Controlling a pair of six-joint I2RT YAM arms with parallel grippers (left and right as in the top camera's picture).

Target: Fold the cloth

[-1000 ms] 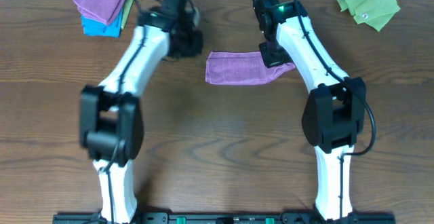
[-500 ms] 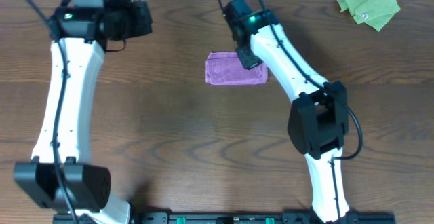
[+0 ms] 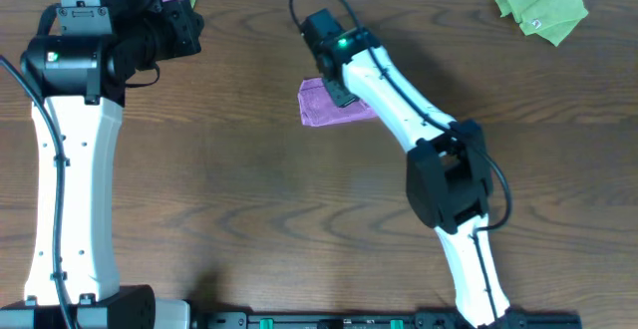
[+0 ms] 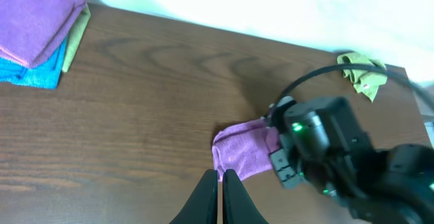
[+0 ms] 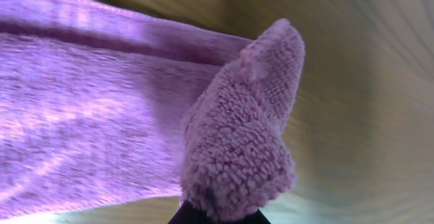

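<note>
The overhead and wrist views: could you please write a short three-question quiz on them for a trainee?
1. True or false: the right gripper is shut on a fold of the cloth.
2. Where does the green cloth lie in the overhead view? A top right; B centre; C bottom left.
3. Fill in: in the left wrist view, the stack has a purple cloth on top and a ___ one beneath it.
Key: 1 true; 2 A; 3 blue.
</note>
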